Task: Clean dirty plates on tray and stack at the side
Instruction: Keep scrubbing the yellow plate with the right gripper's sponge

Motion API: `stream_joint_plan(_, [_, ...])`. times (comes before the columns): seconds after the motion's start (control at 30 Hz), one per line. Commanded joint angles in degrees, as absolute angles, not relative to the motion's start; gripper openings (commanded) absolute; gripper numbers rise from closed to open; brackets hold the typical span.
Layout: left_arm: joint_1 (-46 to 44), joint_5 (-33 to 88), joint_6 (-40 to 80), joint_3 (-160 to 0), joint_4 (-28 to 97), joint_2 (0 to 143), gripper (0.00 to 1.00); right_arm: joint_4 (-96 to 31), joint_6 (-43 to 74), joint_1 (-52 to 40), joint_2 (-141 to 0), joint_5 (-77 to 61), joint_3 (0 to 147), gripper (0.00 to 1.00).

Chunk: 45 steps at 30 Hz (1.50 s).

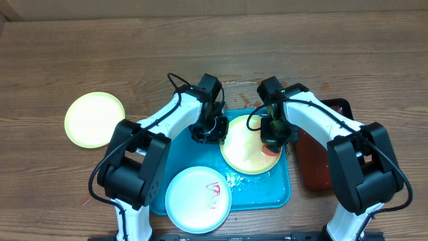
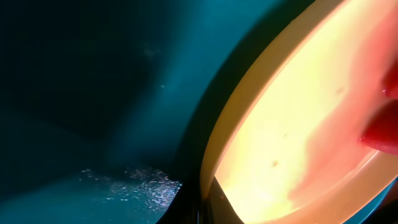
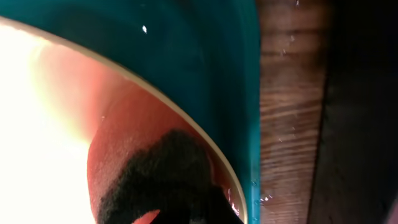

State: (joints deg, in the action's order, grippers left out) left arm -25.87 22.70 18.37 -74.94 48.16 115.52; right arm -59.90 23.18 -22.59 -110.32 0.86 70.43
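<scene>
We see one round yellow-green rimmed plastic plate (image 1: 247, 157) lying in the upper right part of the large turquoise-blue rectangular plastic tray (image 1: 271, 193), its pale centre brightly lit. The left end effector (image 1: 208, 128) sits at this plate's left edge, its jaws pressed together on the rim. In the left wrist view that rim runs down to the bottom middle of the frame.

The right end effector (image 1: 271, 138) is over the plate's right side, pinching a small red soft pad (image 1: 271, 150). The pad rests on the plate's surface just inside the rim. In the right wrist view we see a dark patch on the pad, close to the plate's edge.

A round pale blue-white rimmed plastic plate (image 1: 194, 201) lies at the tray's front left corner and overhangs the front rim, with red smears on its white centre. Between the two plates, whitish specks (image 1: 234, 178) lie on the tray floor.

A second yellow-green rimmed plate (image 1: 95, 119) lies flat on the brown wooden table (image 1: 100, 47), well apart from the tray on its left. A smaller dark red-brown tray (image 1: 321, 164) sits just beside the turquoise tray on its right, partly under the right arm.
</scene>
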Motion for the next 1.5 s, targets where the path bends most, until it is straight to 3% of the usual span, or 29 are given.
stream_joint_plan(0.0, [-24.8,18.9,19.3,-74.1,49.1,117.0,0.04,-61.4,16.9,-22.2,-114.4,2.8,66.9,0.04])
stream_joint_plan(0.27, [-24.9,19.1,19.3,-74.1,48.7,117.0,0.04,-61.3,-1.7,-27.6,-114.4,-22.2,68.4,0.04])
stream_joint_plan(0.4, [-24.9,19.1,19.3,-74.1,48.8,117.0,0.04,-60.9,-1.0,-30.2,-114.4,-29.8,70.8,0.04])
stream_joint_plan(0.53, [-24.9,19.1,19.3,-74.1,48.8,117.0,0.04,-57.3,7.1,-31.0,-114.4,-34.9,72.0,0.04])
stream_joint_plan(0.73, [-24.9,19.1,19.3,-74.1,49.5,117.0,0.04,-50.3,23.7,-30.9,-114.5,-32.6,72.0,0.04])
stream_joint_plan(0.97, [-24.9,19.1,19.3,-74.1,49.9,117.0,0.05,-48.2,39.0,-29.5,-114.5,-18.9,72.0,0.04])
stream_joint_plan(1.47, [-24.9,19.1,18.9,-74.1,50.2,117.0,0.04,-39.1,43.5,-22.4,-114.5,-14.7,72.0,0.04])
